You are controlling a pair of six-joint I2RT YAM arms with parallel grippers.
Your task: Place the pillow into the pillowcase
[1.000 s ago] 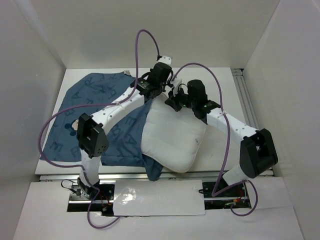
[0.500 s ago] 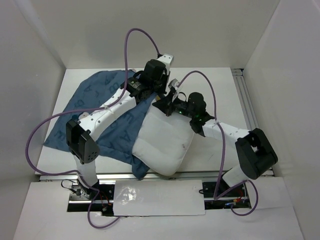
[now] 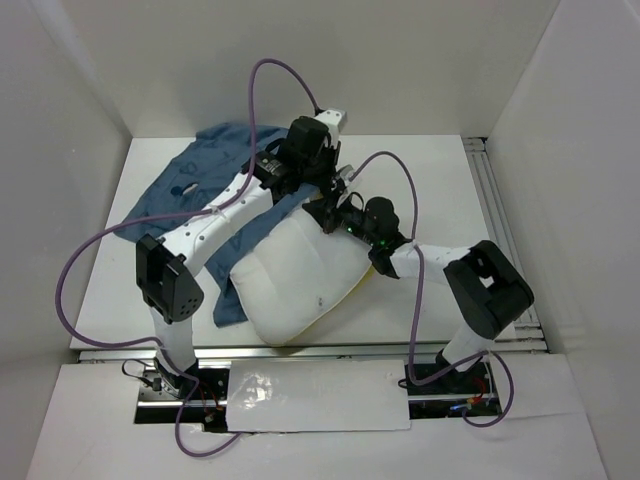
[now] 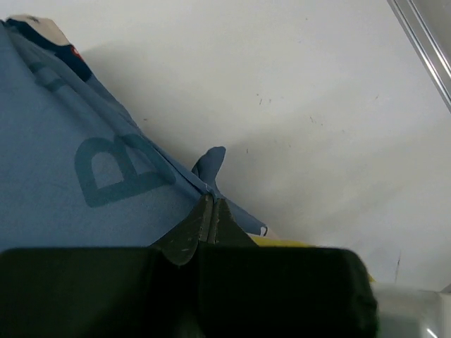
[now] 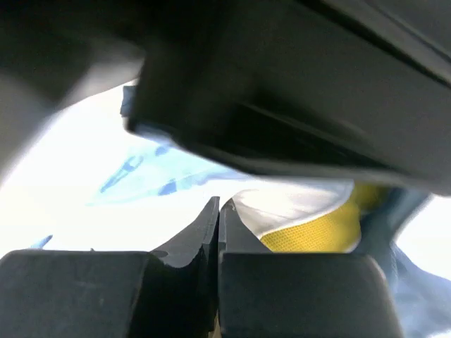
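Observation:
The cream-white pillow (image 3: 290,285) lies at the table's front centre, with a yellow band showing along its near edge. The blue printed pillowcase (image 3: 195,175) is bunched behind and left of it, partly under my left arm. Above the pillow's far corner, my left gripper (image 3: 320,190) is shut on a pinched edge of the pillowcase (image 4: 106,169). A blue tip of fabric pokes out past its fingertips (image 4: 211,204). Close beside it, my right gripper (image 3: 328,212) is shut at the pillow's far corner. In the right wrist view, the white and yellow pillow (image 5: 310,218) meets the tips of the right gripper (image 5: 218,205).
A metal rail (image 3: 495,200) runs along the table's right side and shows again in the left wrist view as a rail (image 4: 423,42). White walls close in the left, back and right. Purple cables (image 3: 270,80) loop above both arms.
Both grippers have turned and stayed shut. The pillow has been dragged left and has turned. The pillowcase has gathered toward the back left.

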